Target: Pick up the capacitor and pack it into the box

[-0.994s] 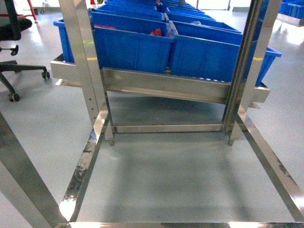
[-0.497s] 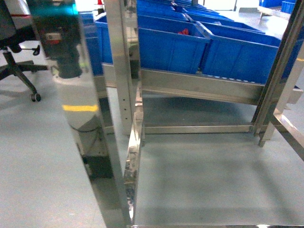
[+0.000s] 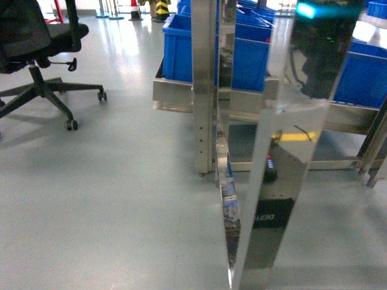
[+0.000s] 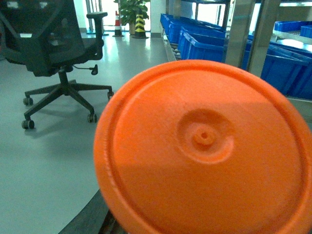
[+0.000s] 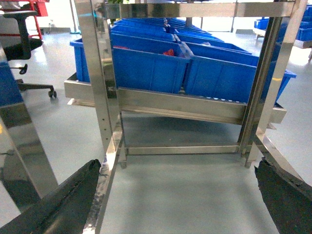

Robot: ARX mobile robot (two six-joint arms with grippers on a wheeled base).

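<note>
Bright overhead light glares off the steel posts [image 3: 204, 90] and glossy floor [image 3: 109, 199]; head view slightly soft.

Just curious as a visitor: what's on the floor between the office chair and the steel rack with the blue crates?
Nothing: the head view shows bare grey floor between the chair and the rack.

Only one candidate shows, in the left wrist view: an orange round piece [image 4: 204, 146] sitting very close to the lens and filling most of the picture. Its flat, matte face is turned toward the camera, with a raised rim ring and a small central nub inside a shallow dimple (whether it is the capacitor cannot be told).
</note>
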